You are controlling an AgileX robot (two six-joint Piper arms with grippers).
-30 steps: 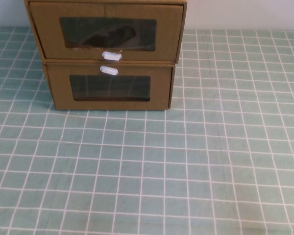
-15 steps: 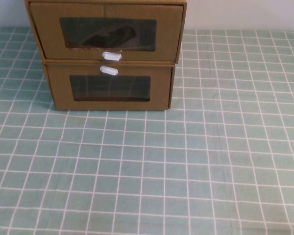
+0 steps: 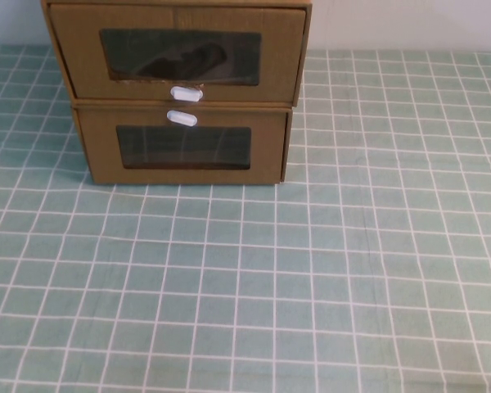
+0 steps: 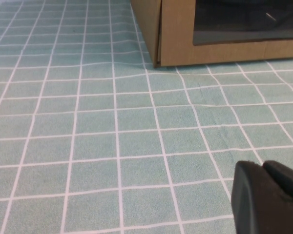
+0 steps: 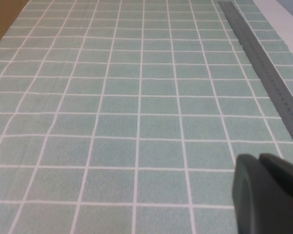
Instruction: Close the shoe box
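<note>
The shoe box (image 3: 180, 53) is the upper of two stacked brown cardboard boxes at the far left of the table in the high view. It has a clear front window and a white oval pull tab (image 3: 186, 93) just below it. Its drawer front stands slightly forward of the box under it. A dark shape shows behind the window. Neither gripper shows in the high view. My left gripper (image 4: 261, 165) is shut and empty, low over the cloth, short of the boxes. My right gripper (image 5: 258, 157) is shut and empty over the cloth on the right side.
The lower matching box (image 3: 184, 147) has its white tab (image 3: 182, 118) above its window; its bottom corner shows in the left wrist view (image 4: 173, 34). A green checked cloth (image 3: 311, 270) covers the table. A grey strip (image 5: 263, 53) runs along the right edge.
</note>
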